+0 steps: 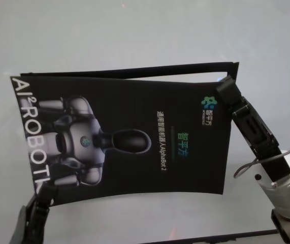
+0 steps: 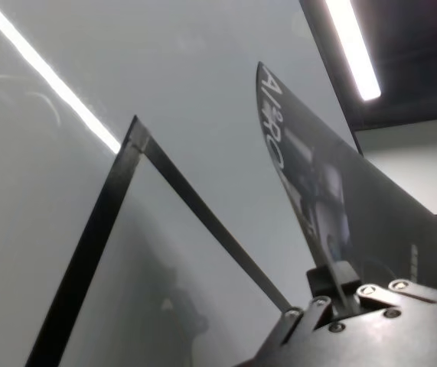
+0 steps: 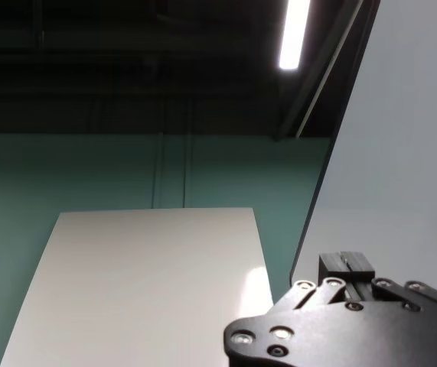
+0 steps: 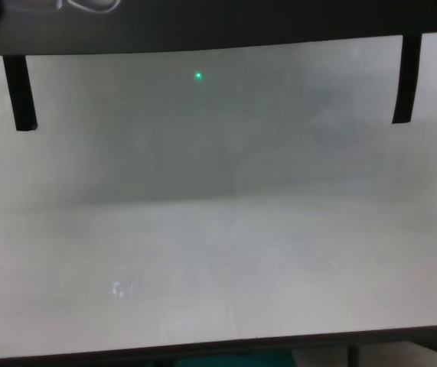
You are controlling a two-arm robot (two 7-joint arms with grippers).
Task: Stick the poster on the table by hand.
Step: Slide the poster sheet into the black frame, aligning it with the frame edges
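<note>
The poster [image 1: 129,137], a black sheet with a silvery robot figure and pale lettering, hangs in the air above the pale table [image 1: 134,30]. My left gripper [image 1: 42,190] is shut on one of its near corners, seen close up in the left wrist view, where the left gripper [image 2: 333,294] pinches the sheet's edge [image 2: 340,199]. My right gripper [image 1: 225,86] is shut on the far right corner. In the chest view only the poster's lower edge [image 4: 241,19] shows, well above the table [image 4: 218,252].
Narrow black tape strips lie on the table beyond the poster's edge at the left [image 4: 19,92] and right [image 4: 406,76]. More black tape [image 2: 88,245] shows against the table under the sheet. The table's dark front edge [image 4: 203,348] runs along the near side.
</note>
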